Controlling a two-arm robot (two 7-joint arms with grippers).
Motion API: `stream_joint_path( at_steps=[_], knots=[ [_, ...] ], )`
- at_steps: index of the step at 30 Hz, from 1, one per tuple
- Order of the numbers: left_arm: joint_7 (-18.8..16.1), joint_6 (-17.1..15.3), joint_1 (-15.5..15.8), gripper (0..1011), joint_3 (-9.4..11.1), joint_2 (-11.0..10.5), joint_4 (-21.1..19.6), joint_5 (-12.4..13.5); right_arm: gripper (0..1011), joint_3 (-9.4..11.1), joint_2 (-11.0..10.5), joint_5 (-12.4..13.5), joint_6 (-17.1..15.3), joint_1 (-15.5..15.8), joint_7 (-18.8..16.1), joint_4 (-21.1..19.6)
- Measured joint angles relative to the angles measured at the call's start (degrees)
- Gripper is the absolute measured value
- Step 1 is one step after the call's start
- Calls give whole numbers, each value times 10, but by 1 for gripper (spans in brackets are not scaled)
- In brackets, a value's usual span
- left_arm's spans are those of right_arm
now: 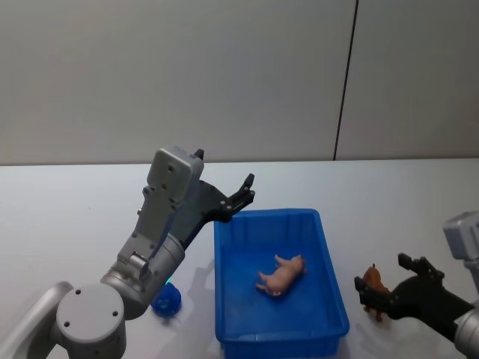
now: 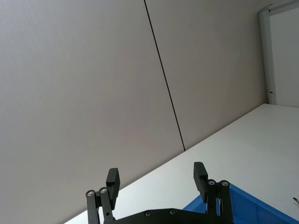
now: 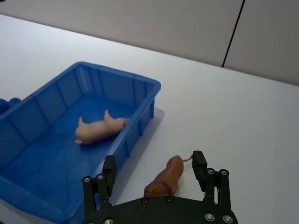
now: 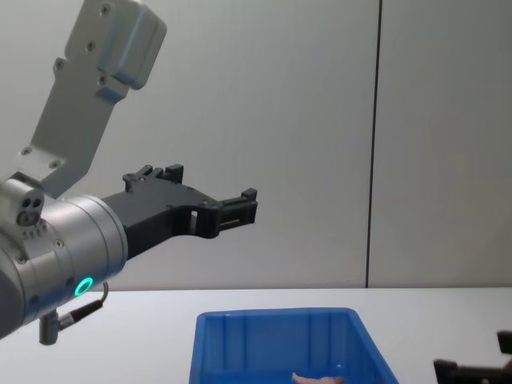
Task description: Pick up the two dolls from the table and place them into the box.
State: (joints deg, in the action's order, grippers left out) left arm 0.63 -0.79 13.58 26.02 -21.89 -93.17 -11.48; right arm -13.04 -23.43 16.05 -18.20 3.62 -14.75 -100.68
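Observation:
The blue box point(image 1: 329, 258) stands on the white table point(image 1: 67, 217). One pale pink doll point(image 1: 282, 275) lies on its side on the box floor, also seen in the right wrist view as the pink doll point(image 3: 99, 131). A small brown animal-shaped doll point(image 1: 372, 288) stands on the table just right of the box. My right gripper point(image 1: 383, 277) is low at the table, open, its fingers either side of the brown doll point(image 3: 164, 178). High above the box's far left corner, my left gripper point(image 1: 243, 193) is open and holds nothing.
A small blue ball-like object point(image 1: 166, 301) lies on the table a little way left of the box, under my left arm. A grey panelled wall point(image 1: 224, 75) runs behind the table. Bare tabletop stretches beyond the box and to its right.

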Motion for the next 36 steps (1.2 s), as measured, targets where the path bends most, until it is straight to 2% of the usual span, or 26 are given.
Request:
stream_joint_path(
  at_steps=[9,22,32,33,35,36],
  knots=[
    [0,0,0,1000,0,0,0,0,1001,1,-5,2,-12,6,-1,12],
    [0,0,0,1000,0,0,0,0,994,-3,-1,-11,-16,-3,-4,42],
    [0,0,0,1000,0,0,0,0,764,-7,5,-20,-20,-11,-9,57],
    [0,0,0,1000,0,0,0,0,708,-7,5,-21,-21,-11,-9,58],
    [0,0,0,1000,0,0,0,0,675,-7,6,-23,-21,-13,-9,60],
    [0,0,0,1000,0,0,0,0,616,-8,6,-24,-22,-13,-10,61]
  ],
)
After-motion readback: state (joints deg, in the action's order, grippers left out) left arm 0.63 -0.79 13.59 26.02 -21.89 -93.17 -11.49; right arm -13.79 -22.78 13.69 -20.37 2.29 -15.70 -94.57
